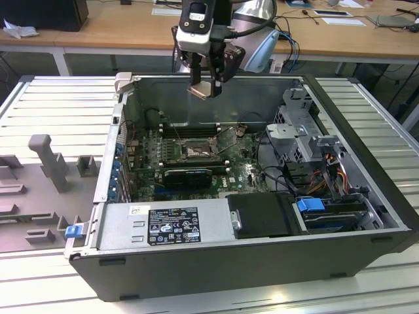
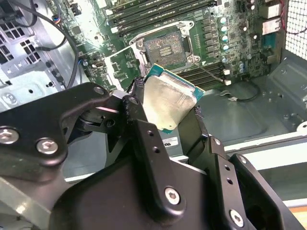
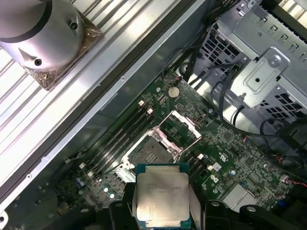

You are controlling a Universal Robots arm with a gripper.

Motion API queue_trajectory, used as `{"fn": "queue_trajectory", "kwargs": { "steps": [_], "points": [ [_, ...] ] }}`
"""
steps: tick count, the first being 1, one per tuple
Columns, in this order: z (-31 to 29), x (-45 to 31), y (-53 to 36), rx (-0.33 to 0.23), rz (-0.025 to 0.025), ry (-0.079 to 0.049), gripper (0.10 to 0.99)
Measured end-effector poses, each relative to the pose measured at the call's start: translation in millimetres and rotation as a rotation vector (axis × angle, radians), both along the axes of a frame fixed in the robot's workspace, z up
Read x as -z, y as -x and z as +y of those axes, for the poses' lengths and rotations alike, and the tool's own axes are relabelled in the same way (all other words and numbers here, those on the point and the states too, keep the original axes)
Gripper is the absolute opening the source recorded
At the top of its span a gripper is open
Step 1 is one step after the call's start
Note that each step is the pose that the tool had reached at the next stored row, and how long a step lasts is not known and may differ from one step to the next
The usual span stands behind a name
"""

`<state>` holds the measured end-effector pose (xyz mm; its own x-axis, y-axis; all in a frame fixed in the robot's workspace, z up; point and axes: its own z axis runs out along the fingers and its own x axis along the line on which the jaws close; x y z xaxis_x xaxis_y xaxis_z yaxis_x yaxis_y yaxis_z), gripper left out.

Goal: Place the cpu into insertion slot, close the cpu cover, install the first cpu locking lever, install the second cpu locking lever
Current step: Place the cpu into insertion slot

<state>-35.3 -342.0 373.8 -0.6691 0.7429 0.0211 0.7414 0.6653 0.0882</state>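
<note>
Clamping the cpu [image 2: 170,103], the gripper [image 1: 208,85] hangs over the insertion slot [image 1: 195,150], whose exterior-view 12 o'clock holds memory slots [image 1: 190,129], 3 o'clock cables [image 1: 275,156]

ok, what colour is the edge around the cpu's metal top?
Teal-green, framing the small square silvery-grey cpu; clearest in the second wrist view.

The cpu [image 2: 171,98] has a dull silvery-grey top with a thin blue-green border, and the hand [image 1: 207,85] is matt black. The insertion slot [image 3: 147,152] shows a dark pin field inside a silvery surround; the cpu cover [image 3: 187,125] is also silvery. The circuit board [image 1: 243,171] is green, with black memory slots [image 3: 120,139]. The computer case [image 1: 262,261] is dark grey, with blue clips [image 1: 310,204]. The tabletop [image 1: 59,104] is pale grey, with parallel ridges like stripes.
</note>
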Motion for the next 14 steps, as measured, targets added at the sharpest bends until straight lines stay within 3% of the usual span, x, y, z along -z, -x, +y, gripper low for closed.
{"fn": "queue_trajectory", "kwargs": {
  "steps": [14],
  "points": [
    [0.0, 0.4, 0.0, 0.16, 0.0, 0.0, 0.529]
  ]
}}
